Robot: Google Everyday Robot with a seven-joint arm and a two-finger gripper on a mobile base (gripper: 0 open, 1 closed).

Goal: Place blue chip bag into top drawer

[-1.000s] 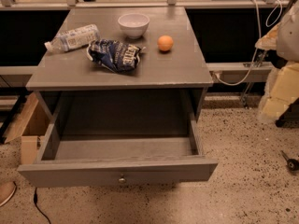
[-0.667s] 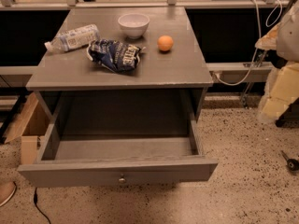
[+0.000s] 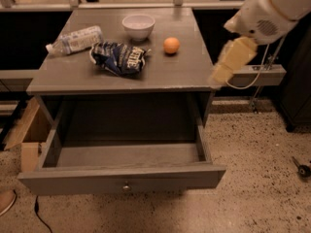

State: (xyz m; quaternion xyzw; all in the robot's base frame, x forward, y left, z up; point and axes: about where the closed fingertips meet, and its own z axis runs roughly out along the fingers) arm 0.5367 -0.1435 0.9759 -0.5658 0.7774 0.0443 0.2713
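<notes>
The desk (image 3: 187, 74) and drawer (image 3: 73, 181) look like matt grey painted wood, and the knob (image 3: 126, 187) is small shiny metal. The bag (image 3: 118, 58) is crinkled glossy foil, the bottle (image 3: 75, 40) clear plastic, the bowl (image 3: 138, 25) smooth and white. The end effector (image 3: 221, 72), beside the desk's right edge, is cream matt plastic. The floor (image 3: 262, 169) is speckled stone.

Pincer (image 3: 229, 62) swung leftward — now beside the table (image 3: 184, 74), at its right edge

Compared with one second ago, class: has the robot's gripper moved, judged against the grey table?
Yes. The gripper has swung left, from well off to the right of the grey table to just over its front right corner. The table itself has not shifted.
</notes>
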